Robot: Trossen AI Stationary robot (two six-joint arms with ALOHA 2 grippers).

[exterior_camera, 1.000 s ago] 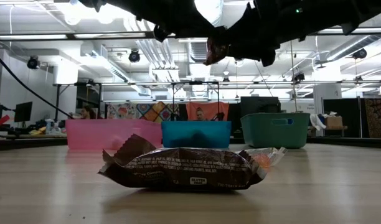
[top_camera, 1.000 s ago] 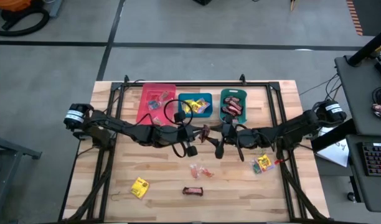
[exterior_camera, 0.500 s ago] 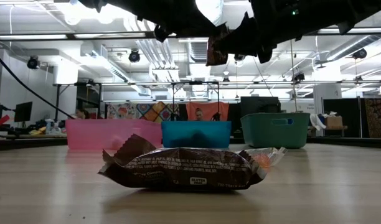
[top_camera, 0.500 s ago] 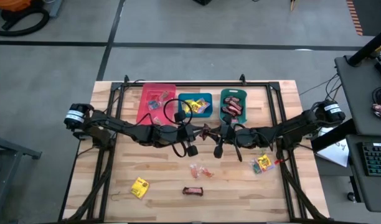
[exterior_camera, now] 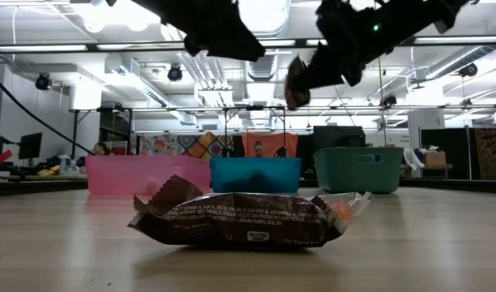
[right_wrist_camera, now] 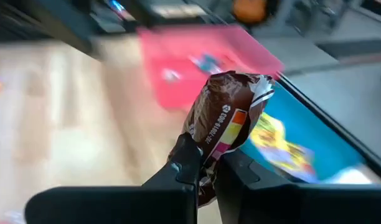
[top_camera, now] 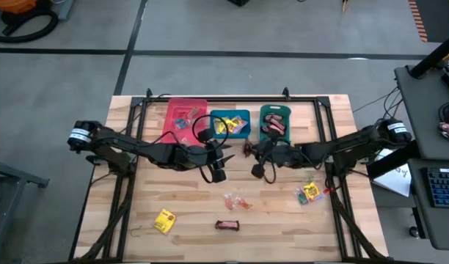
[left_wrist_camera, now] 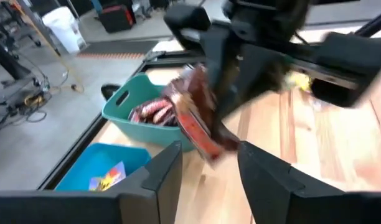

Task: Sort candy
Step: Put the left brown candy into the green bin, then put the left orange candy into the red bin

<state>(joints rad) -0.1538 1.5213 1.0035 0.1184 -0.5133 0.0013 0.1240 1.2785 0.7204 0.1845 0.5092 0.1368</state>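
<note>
A dark brown-red candy bar (right_wrist_camera: 231, 118) hangs in the air above the table's middle, in front of the blue bin (top_camera: 230, 123). My right gripper (right_wrist_camera: 206, 171) is shut on it, reaching in from the table's right. My left gripper (left_wrist_camera: 206, 168) stands open just left of the bar (left_wrist_camera: 197, 115), its fingers apart and touching nothing. In the high view the two grippers face each other, left gripper (top_camera: 228, 155) and right gripper (top_camera: 252, 150), with a small gap between them. My right gripper pinches one end of the bar's wrapper (right_wrist_camera: 206, 146) between its two fingers. The fingers come nearly level from the table's right. The rest of the bar sticks out past the fingertips, tilted, lifted clear of the table (exterior_camera: 295, 81).
The pink bin (top_camera: 185, 117), the blue bin and the teal bin (top_camera: 275, 121) stand in a row at the far side, each with candy inside. Loose on the table lie a yellow packet (top_camera: 164, 220), a brown bar (top_camera: 227, 225), pink clear-wrapped pieces (top_camera: 237, 202) and another yellow packet (top_camera: 310, 192).
Both grippers met at the bar a second ago. My left gripper has let go of it and drawn back toward the table's left edge. The bar stays with my right gripper, which has shifted slightly toward the bins; the bar now hangs apart from the left arm.
</note>
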